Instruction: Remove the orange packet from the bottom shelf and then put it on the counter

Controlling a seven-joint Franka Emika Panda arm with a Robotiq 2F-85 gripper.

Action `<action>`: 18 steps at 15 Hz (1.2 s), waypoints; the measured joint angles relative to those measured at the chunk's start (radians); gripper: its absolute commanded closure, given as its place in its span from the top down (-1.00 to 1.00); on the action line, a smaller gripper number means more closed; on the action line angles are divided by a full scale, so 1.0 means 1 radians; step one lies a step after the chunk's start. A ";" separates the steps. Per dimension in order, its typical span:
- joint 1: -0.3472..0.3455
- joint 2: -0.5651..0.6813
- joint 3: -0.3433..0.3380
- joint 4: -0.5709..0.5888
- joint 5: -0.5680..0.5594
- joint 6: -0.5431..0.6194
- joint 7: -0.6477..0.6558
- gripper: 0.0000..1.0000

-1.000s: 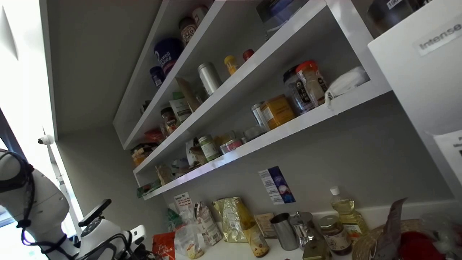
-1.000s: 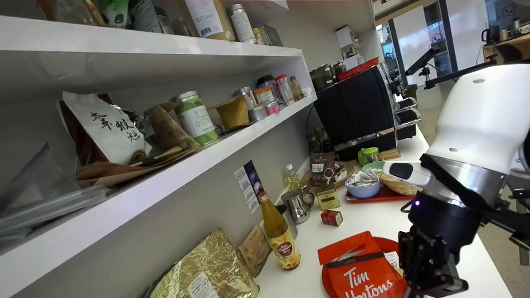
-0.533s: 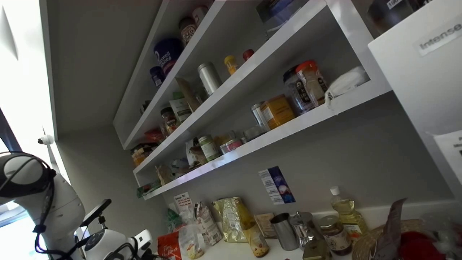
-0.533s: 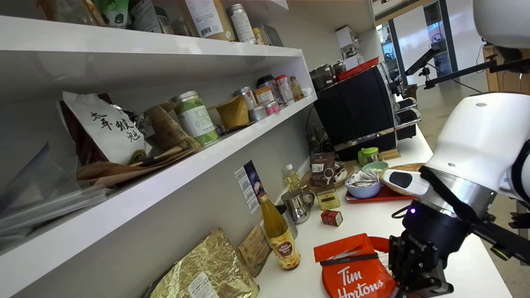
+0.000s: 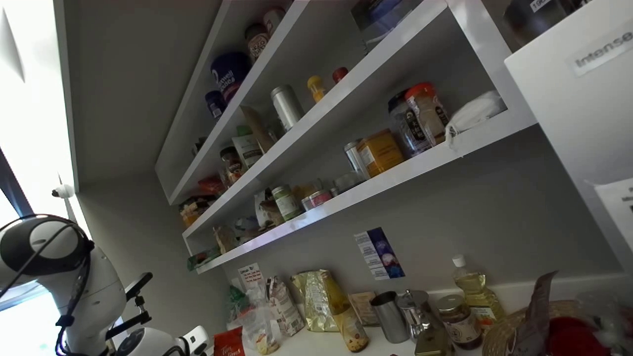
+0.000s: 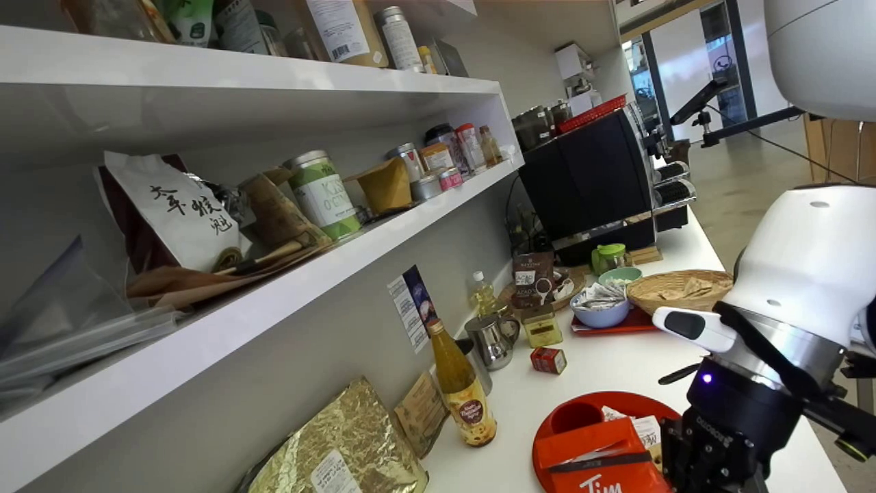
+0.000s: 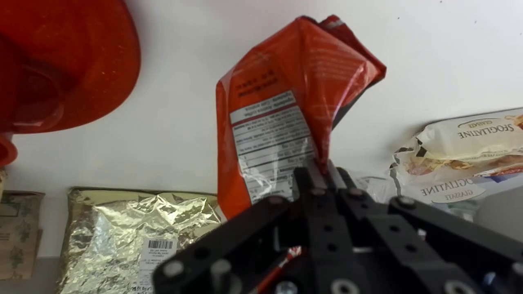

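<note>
The orange packet point(image 7: 269, 81) hangs from my gripper point(image 7: 325, 173) in the wrist view; both fingertips pinch a fold of it. A white text label shows on its near face. The packet also shows in both exterior views point(image 5: 229, 342) point(image 6: 602, 455), cut off at the lower frame edge. It is over the white counter point(image 6: 602, 366); I cannot tell whether its lower end touches the surface. The fingertips are out of frame in both exterior views. The bottom shelf point(image 5: 346, 200) is up on the wall, with jars and packets on it, above and away from the gripper.
A round red dish point(image 6: 633, 398) lies behind the packet. A gold foil bag point(image 6: 349, 438), a yellow bottle point(image 6: 465, 394) and a small red box point(image 6: 548, 360) stand along the wall side. A Sfogliatine pack point(image 7: 470, 155) lies on the other side of the packet.
The arm has moved and the gripper has come lower, still holding the packet. In an exterior view the packet sits lower in the frame, and more of the red dish shows.
</note>
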 measured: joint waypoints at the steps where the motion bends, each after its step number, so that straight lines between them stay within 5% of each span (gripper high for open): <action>1: 0.000 0.008 0.001 0.000 -0.002 0.005 -0.001 -0.99; 11: 0.000 0.043 0.001 0.001 -0.004 0.011 -0.020 -0.99; 12: 0.000 0.045 0.001 0.001 -0.004 0.011 -0.021 -0.82; 13: 0.000 0.045 0.001 0.001 -0.004 0.011 -0.022 -0.44; 18: 0.001 0.045 -0.002 0.002 -0.004 0.011 -0.026 0.25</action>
